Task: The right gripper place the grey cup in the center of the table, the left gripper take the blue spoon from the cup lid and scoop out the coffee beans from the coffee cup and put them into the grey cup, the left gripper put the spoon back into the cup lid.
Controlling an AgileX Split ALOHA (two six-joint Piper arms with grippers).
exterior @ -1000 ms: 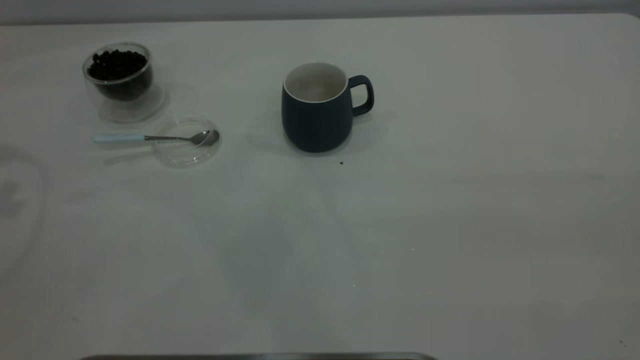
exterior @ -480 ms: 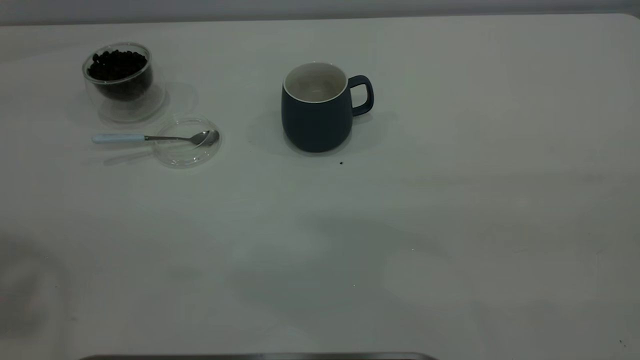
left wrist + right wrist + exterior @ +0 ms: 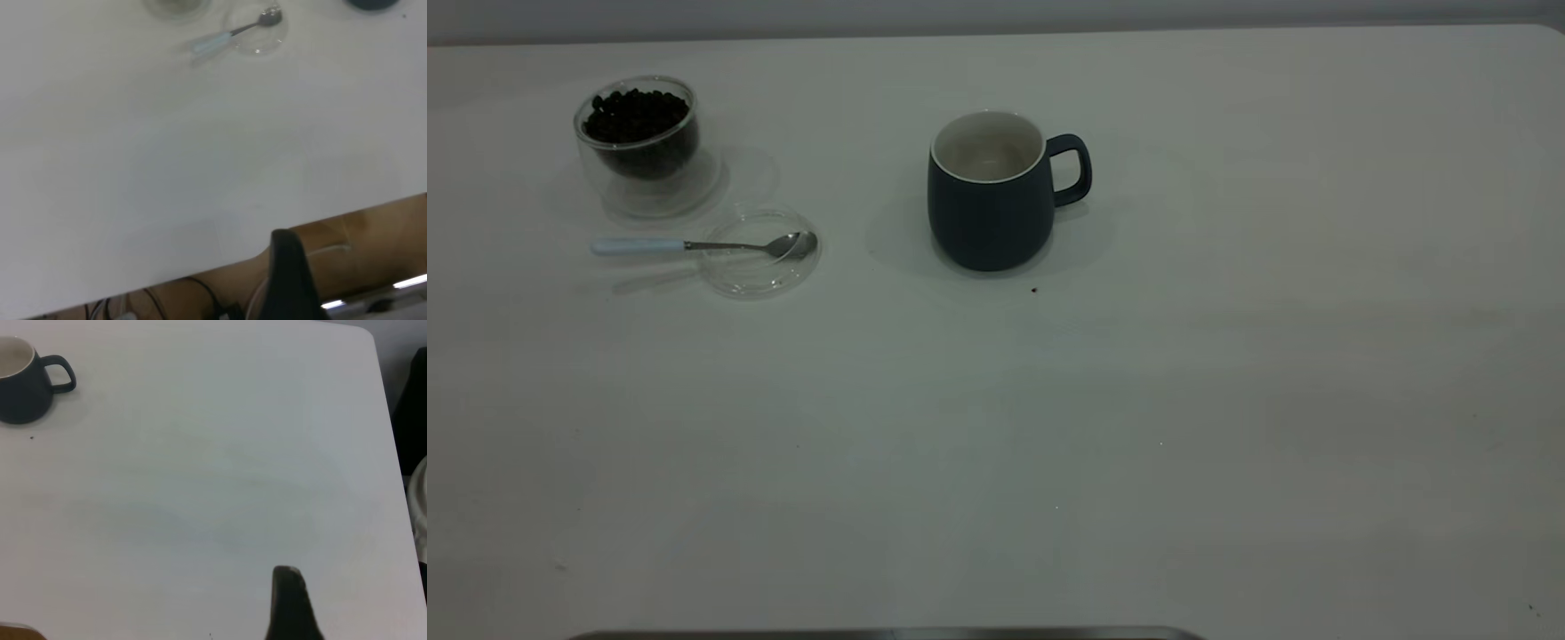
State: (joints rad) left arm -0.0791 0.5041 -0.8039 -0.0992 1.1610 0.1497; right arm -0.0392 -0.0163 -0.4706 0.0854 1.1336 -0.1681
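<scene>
We see the mug upright mid-table, far from both grippers. The spoon lies with its bowl in the lid, beside the glass cup of beans. We cannot tell either gripper's finger state.

Three cameras looking down on one table

Exterior is facing steeply downward; both wrist views are hanging high, sharing the grey cup toward ten to one o'clock.
</scene>
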